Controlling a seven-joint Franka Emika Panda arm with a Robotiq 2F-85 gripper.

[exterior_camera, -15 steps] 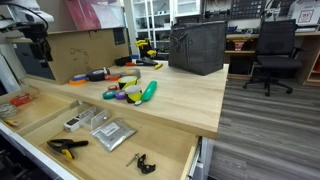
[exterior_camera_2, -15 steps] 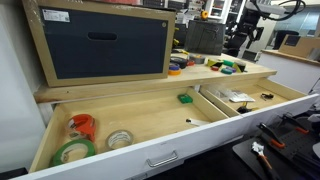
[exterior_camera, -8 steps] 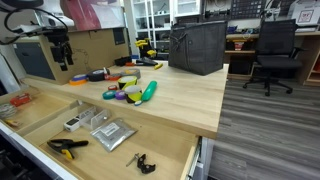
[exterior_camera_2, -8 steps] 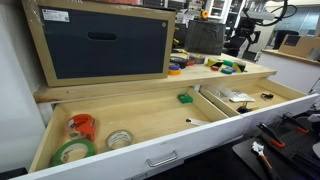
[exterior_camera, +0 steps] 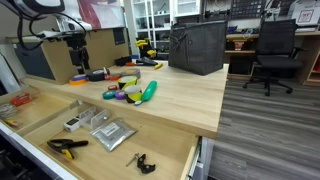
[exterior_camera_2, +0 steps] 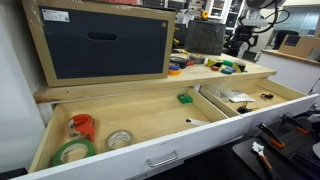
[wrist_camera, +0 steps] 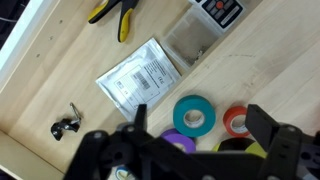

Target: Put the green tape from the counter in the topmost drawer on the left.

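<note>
In the wrist view the green tape (wrist_camera: pixel 194 115) is a teal-green roll lying flat on the wooden counter. An orange roll (wrist_camera: pixel 238 121) lies to its right, with a purple roll (wrist_camera: pixel 176 143) and a yellow-and-black roll (wrist_camera: pixel 243 149) nearby. My gripper (wrist_camera: pixel 200 135) is open and empty, high above these rolls, with its two dark fingers (wrist_camera: pixel 140 120) standing wide either side of them. In an exterior view the gripper (exterior_camera: pixel 75 50) hangs above the back of the counter, behind the cluster of tapes (exterior_camera: pixel 125 93). It is small and far off in an exterior view (exterior_camera_2: pixel 243 40).
Both drawers under the counter are pulled out. The left one (exterior_camera_2: pixel 140 125) holds a green roll (exterior_camera_2: pixel 72 151), an orange item and a clear tape roll. The other drawer (exterior_camera: pixel 170 150) holds pliers (wrist_camera: pixel 118 15), a plastic bag (wrist_camera: pixel 145 75) and a small box. A black bin (exterior_camera: pixel 197 47) stands on the counter.
The arm has swung from the far left edge of the scene across to a spot above the counter, close to the tape rolls. The gripper has stayed open and empty.
</note>
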